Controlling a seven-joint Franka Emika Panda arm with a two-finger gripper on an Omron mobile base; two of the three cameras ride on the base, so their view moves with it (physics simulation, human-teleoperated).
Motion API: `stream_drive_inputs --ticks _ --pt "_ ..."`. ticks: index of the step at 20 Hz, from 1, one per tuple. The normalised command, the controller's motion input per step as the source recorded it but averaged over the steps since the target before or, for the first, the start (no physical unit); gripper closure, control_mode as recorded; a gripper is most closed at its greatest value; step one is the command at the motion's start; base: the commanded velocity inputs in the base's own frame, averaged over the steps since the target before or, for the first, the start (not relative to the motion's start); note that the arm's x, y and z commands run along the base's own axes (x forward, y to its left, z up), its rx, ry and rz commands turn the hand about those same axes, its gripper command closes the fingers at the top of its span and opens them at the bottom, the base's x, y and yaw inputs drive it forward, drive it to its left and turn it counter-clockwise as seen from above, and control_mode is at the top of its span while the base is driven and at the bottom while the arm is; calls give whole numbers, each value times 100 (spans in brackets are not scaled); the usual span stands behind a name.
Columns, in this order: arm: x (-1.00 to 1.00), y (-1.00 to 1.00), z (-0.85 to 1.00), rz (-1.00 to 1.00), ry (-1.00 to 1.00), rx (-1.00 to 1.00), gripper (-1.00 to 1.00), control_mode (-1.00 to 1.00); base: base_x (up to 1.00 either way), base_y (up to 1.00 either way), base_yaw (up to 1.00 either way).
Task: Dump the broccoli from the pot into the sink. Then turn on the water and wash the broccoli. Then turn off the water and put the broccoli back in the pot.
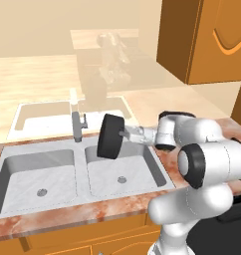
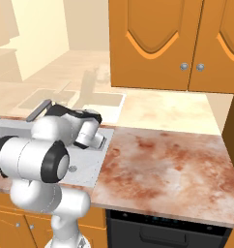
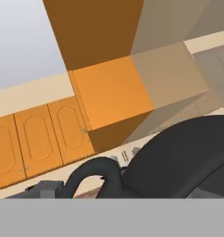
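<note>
Left base view: pot [image 1: 109, 136] tipped on its side over the sink's [image 1: 157, 162] right basin.
Tool [image 1: 126, 133]: clamped on the pot's handle.
Broccoli: unseen.
Advice: tilt further toward 6 o'clock, staying above the basin.

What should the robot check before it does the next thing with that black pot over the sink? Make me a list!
1. Pot in the gripper: ok. It hangs off the end of the arm, tipped on its side.
2. Pot over the sink: ok. It hangs above the right basin, near the faucet.
3. Broccoli out of the pot: cannot tell. No floret shows in either basin, and the inside of the pot is hidden.
4. Water off: ok. No stream runs from the faucet.
5. Room beside the faucet: probably ok, but the pot is close to it, so move slowly.
</note>
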Motion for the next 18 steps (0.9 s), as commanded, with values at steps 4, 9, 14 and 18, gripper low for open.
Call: stream_drive_inputs --ticks 4,9,14,18 --pt "0 -15 2 0 0 14 100 -100 0 0 0" --pt "0 -24 23 -2 0 1 100 -100 0 0 0" --pt "-6 -26 26 -3 0 0 100 -100 0 0 0" --pt "-15 -4 16 -1 0 0 100 -100 0 0 0"
